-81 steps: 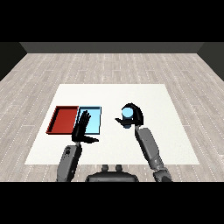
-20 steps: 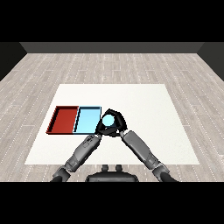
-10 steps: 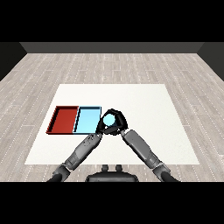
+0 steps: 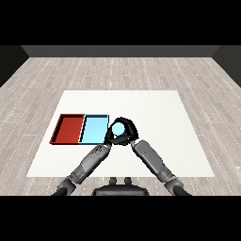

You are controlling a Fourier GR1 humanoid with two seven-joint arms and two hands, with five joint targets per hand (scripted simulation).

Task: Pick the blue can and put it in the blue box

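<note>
The blue can [image 4: 118,129] shows as a light blue disc, held just right of the light blue tray [image 4: 93,129]. My right hand [image 4: 127,133] curls round it from the right and above. My left hand [image 4: 109,137] presses against the can's left side, its fingers bent along it. Both hands sit over the white table beside the blue tray's right edge, close to the tray's near right corner. The can's body is hidden by the hands.
The red tray [image 4: 69,128] lies directly left of the blue tray, sharing a wall. Both trays hold nothing. The white table [image 4: 160,113] stretches to the right and far side of the hands. Wooden floor surrounds the table.
Since four seconds ago the right hand carried the can leftward to the blue tray's edge and the left hand came up to meet it. Over the last second it moved barely at all.
</note>
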